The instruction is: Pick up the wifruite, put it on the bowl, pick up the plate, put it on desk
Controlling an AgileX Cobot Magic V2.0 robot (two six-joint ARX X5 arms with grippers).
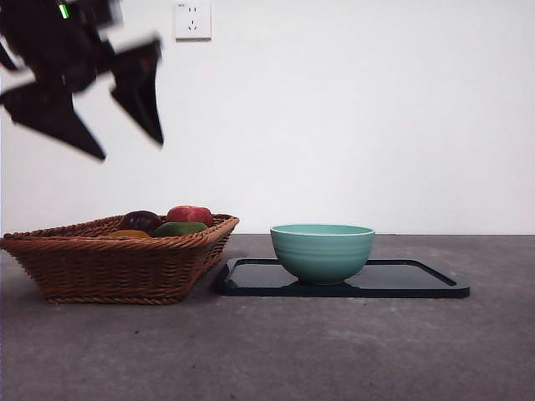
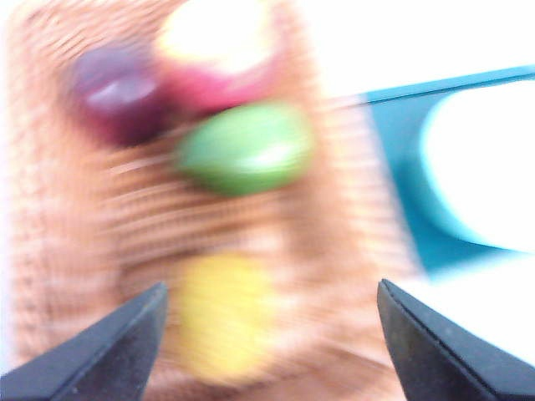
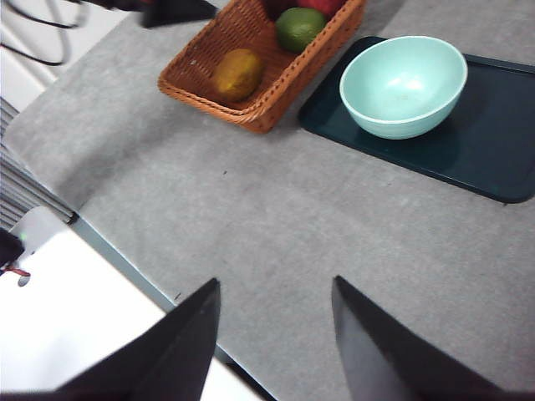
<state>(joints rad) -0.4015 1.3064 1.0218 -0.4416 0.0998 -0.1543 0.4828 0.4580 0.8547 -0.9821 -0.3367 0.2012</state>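
Observation:
The wifruite (image 3: 236, 73), orange-yellow and smooth, lies in the near end of a wicker basket (image 1: 117, 267). Only a sliver of the wifruite (image 1: 127, 235) shows over the rim in the front view. My left gripper (image 1: 129, 149) hangs open high above the basket, and in its blurred wrist view the wifruite (image 2: 224, 313) lies between the spread jaws of the left gripper (image 2: 271, 288). The teal bowl (image 1: 322, 251) stands empty on the plate (image 1: 418, 280), a dark flat rectangular tray on the desk (image 1: 334, 351). My right gripper (image 3: 274, 282) is open over the desk's edge, far from everything.
A dark purple fruit (image 1: 140, 220), a red one (image 1: 191, 215) and a green one (image 1: 179, 228) share the basket with the wifruite. The basket's side is just short of the plate's left edge. A white block (image 3: 75, 317) sits beyond the desk edge by the right arm.

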